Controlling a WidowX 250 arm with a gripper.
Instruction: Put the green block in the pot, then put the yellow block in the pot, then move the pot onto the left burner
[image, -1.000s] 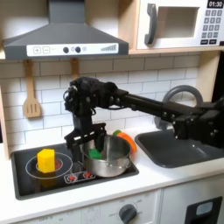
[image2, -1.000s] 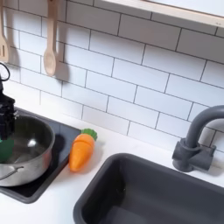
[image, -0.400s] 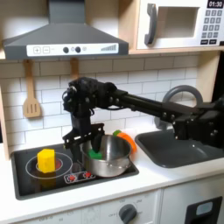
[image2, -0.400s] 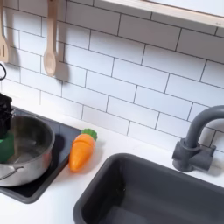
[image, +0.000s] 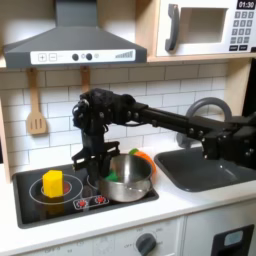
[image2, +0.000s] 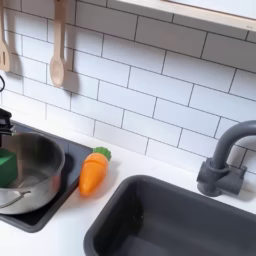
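The gripper (image: 99, 160) is seen in the first exterior view just over the left rim of the pot (image: 128, 180), pointing down. Its fingers stand a little apart, and it cannot be told whether anything is held between them. Compared with one second ago, the gripper has stayed at the same height. The green block (image: 112, 175), which was earlier close under the fingers, is still seen inside the pot against its left wall. In the second exterior view the same block (image2: 6, 166) is visible at the left edge, resting within the rim of the pot (image2: 40, 150).

From this it is judged that the block has been released and that the first step is probably finished. The yellow block (image: 52, 182) lies on the left burner (image: 40, 196) of the stove, well apart from the pot, and is not yet touched. The pot is expected to be moved next. The pot stands on the right side of the cooktop and must be moved left. The carrot (image2: 93, 172) lies just beside the pot, on its right.
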